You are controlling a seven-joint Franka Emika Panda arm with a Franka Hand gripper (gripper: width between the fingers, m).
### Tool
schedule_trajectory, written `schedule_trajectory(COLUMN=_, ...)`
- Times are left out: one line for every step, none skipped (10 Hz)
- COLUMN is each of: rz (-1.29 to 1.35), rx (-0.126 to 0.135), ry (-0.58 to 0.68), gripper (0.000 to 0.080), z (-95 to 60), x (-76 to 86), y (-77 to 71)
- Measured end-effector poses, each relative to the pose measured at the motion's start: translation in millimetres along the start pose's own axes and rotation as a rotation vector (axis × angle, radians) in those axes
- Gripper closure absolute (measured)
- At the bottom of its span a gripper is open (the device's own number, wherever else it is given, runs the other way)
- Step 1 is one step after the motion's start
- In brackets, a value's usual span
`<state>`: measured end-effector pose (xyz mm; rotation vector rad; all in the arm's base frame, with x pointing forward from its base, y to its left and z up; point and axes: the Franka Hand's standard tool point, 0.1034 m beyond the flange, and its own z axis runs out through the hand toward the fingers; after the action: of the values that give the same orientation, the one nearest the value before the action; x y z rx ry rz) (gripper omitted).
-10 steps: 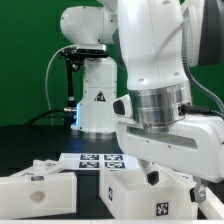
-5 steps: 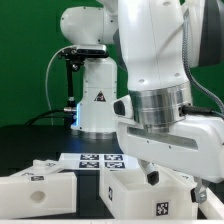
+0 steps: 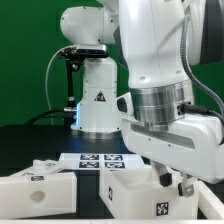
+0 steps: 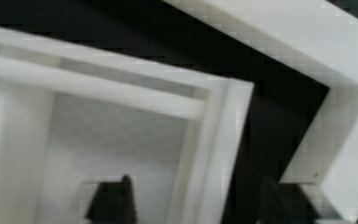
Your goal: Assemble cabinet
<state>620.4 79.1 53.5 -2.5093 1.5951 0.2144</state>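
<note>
The gripper [image 4: 190, 203] hangs low over the cabinet box [image 3: 138, 196], which lies by the tabletop's edge closest to the exterior camera, toward the exterior view's right. In the wrist view the two dark fingers [image 4: 108, 200] are partly closed and still closing. An upright white wall of the box [image 4: 213, 150] runs between them. The wall is narrower than the gap. Grey inner surface shows between it and one finger, and black table between it and the other, so neither pad is seen pressing on it. How far down the tips reach along the wall cannot be told. Beyond that wall an angled white cabinet panel [image 4: 309, 70] crosses the black background, apart from the box.

In the exterior view both fingers show below the wide wrist. A second white cabinet part [image 3: 38, 186], with a small dark hole in its face, lies at the same near edge toward the exterior view's left, just beside the box. The marker board [image 3: 95, 160] lies flat behind both pieces, nearer the middle of the black table [image 3: 30, 145].
</note>
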Motion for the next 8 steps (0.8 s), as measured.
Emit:
schedule_trajectory(rz=0.006, rx=0.002, ry=0.001, gripper=0.0598, z=-0.6, x=-0.8, y=-1.6)
schedule_trajectory(rz=0.018, rx=0.005, ry=0.000, gripper=0.0718, z=-0.7, x=-0.8, y=-2.6)
schedule_trajectory(rz=0.038, rx=0.013, ry=-0.006, gripper=0.0718, z=-0.4, x=-0.8, y=-4.4)
schedule_trajectory(rz=0.061, rx=0.015, ry=-0.006, gripper=0.0718, z=0.3, x=-2.6, y=-7.4)
schedule_trajectory(rz=0.086, rx=0.018, ry=-0.006, gripper=0.0718, z=1.2, x=-6.1, y=-12.9)
schedule_trajectory(rz=0.135, rx=0.023, ry=-0.006, gripper=0.0718, z=2.2, x=-10.3, y=-19.6)
schedule_trajectory(rz=0.179, rx=0.028, ry=-0.007, gripper=0.0718, z=2.6, x=-12.3, y=-23.0)
schedule_trajectory(rz=0.250, rx=0.049, ry=-0.003, gripper=0.0718, z=2.3, x=-10.7, y=-26.4)
